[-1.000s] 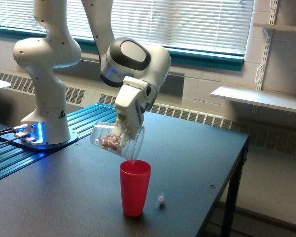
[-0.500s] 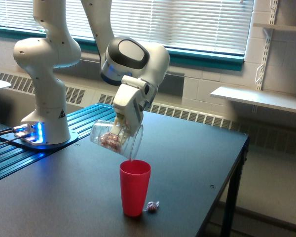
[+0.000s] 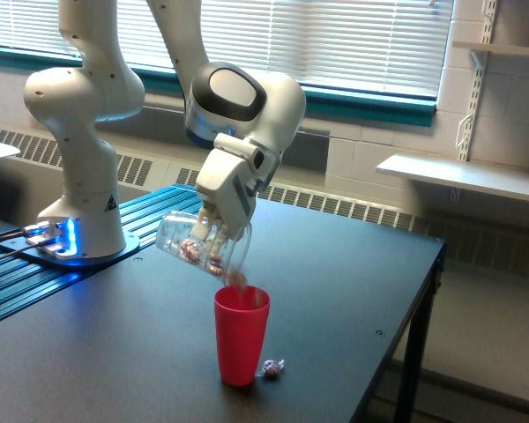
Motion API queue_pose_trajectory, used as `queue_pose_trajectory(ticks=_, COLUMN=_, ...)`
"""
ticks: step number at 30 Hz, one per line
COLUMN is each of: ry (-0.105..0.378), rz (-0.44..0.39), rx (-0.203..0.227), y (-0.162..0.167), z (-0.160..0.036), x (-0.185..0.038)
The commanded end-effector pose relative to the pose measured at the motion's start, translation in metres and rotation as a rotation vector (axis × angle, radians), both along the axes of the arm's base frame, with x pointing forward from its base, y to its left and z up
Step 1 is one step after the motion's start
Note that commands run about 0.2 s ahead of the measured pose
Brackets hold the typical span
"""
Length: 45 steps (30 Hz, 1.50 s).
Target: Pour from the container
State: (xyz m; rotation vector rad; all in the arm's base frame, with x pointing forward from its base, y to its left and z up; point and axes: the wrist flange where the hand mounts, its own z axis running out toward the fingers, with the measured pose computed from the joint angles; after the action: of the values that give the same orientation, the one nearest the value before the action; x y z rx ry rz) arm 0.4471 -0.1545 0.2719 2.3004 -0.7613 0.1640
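In the exterior view my gripper [image 3: 213,231] is shut on the container [image 3: 201,246], a clear plastic cup held tilted steeply with its mouth down toward the exterior view's right. Small pinkish-brown wrapped pieces [image 3: 194,249] lie inside it, and one piece [image 3: 237,279] is at the lip, falling toward the red cup [image 3: 241,335]. The red cup stands upright on the dark table [image 3: 335,291] directly under the container's mouth. One wrapped piece [image 3: 272,369] lies on the table just beside the red cup's base.
The arm's white base [image 3: 78,231] stands on a blue ribbed plate [image 3: 18,291] at the exterior view's left. The table's edge [image 3: 406,339] runs down the exterior view's right. A wall shelf [image 3: 463,176] and window blinds are behind.
The container has tipped further and shifted slightly left. Pieces slid toward its mouth and one now drops at the lip. The stray piece came to rest beside the red cup.
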Motion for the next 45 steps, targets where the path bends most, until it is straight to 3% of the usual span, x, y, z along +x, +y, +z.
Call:
queue_pose_trajectory(ticks=1, ry=0.02, rz=-0.011, rx=0.001, y=-0.0071, z=0.0058, x=0.0029)
queue_pose_trajectory(ticks=19, ry=0.056, rz=-0.039, rx=0.029, y=-0.0059, z=0.0032, x=0.0002)
queue_pose_trajectory(ticks=28, ry=0.012, rz=-0.047, rx=0.017, y=-0.0095, z=0.0057, x=0.0041)
queue_pose_trajectory(ticks=36, ry=0.016, rz=-0.054, rx=0.037, y=-0.0099, z=0.0056, x=0.0052)
queue_pose_trajectory(ticks=45, ry=-0.041, rz=-0.047, rx=0.042, y=-0.0077, z=0.0106, x=0.0073)
